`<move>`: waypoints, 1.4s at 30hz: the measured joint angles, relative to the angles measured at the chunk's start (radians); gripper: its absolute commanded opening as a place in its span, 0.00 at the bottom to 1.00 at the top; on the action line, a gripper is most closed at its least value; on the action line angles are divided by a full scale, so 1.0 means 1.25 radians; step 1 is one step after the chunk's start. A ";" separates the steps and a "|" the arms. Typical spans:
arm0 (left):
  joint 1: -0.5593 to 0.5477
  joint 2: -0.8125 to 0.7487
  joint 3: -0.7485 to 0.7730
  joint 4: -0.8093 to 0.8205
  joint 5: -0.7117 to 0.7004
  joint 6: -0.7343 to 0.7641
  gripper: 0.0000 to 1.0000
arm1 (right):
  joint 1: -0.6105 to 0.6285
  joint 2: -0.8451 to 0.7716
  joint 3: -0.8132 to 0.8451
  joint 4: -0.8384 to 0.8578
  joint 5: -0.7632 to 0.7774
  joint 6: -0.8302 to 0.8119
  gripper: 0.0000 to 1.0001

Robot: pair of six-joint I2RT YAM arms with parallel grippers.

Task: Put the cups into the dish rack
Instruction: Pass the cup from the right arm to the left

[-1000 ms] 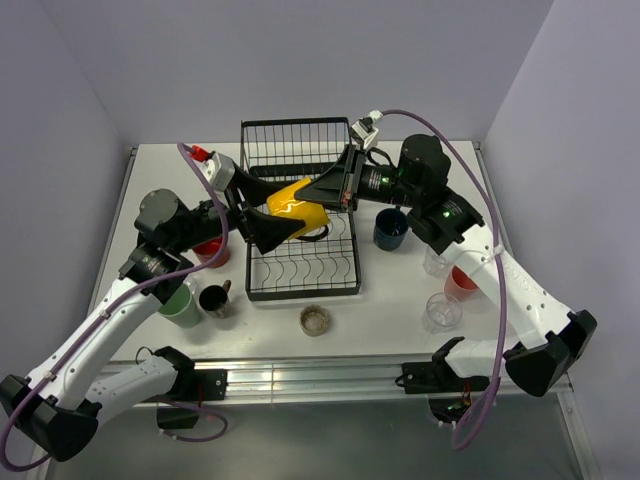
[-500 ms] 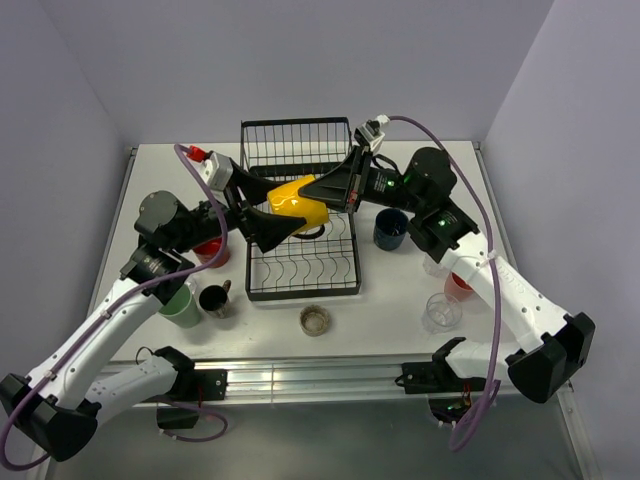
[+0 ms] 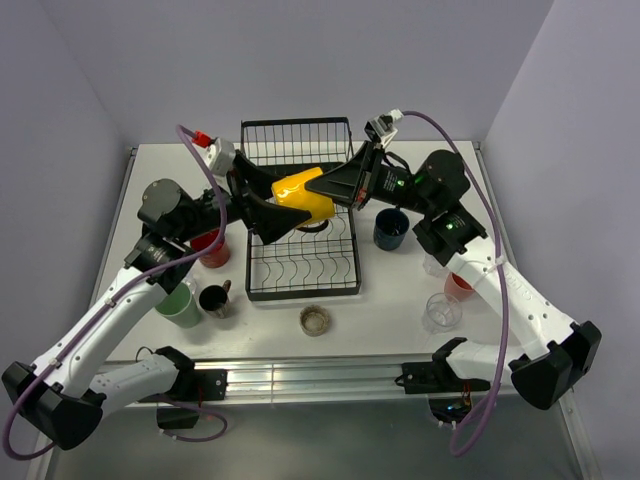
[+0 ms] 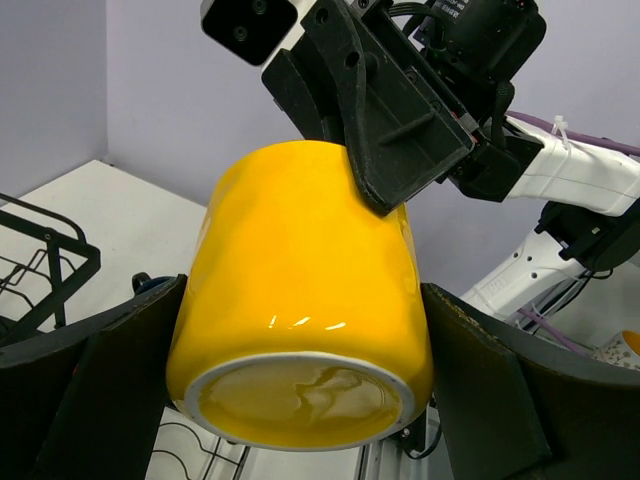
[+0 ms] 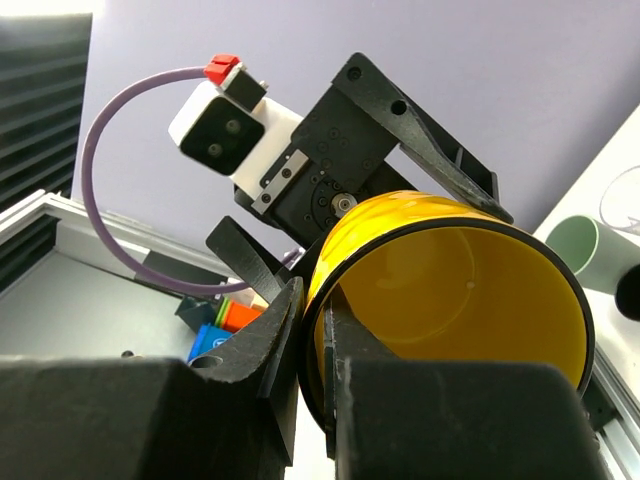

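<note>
- Pinching the rim wall of the yellow mug point(image 3: 303, 196), the right gripper point(image 3: 330, 190) holds it on its side in the air above the far half of the dish rack point(image 3: 303, 294).
- The left gripper point(image 3: 272, 203) is spread wide, one finger on each side of the mug's body; whether either finger touches the glaze I cannot tell.
- Risk: if the right jaws let go before the left ones close, the mug would likely fall onto the wires and could chip or roll off.
- Risk: the body is glossy and rounded, so a wide side grip may slide. The two grippers also sit very close and could knock each other.
- The left wrist view shows the mug's base and both flanking fingers point(image 4: 110, 390).
- Only the right wrist view shows the pinch itself, one finger inside the rim and one outside, and the empty interior.
- The top view shows the mug's place over the rack, and cups waiting on the table: the navy mug point(image 3: 390, 228), red mug point(image 3: 212, 248), green tumbler point(image 3: 180, 305) and black mug point(image 3: 214, 298).
</note>
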 measured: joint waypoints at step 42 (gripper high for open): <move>-0.003 -0.019 0.008 -0.315 -0.143 -0.086 0.00 | 0.015 -0.133 -0.099 -0.195 0.343 -0.293 0.59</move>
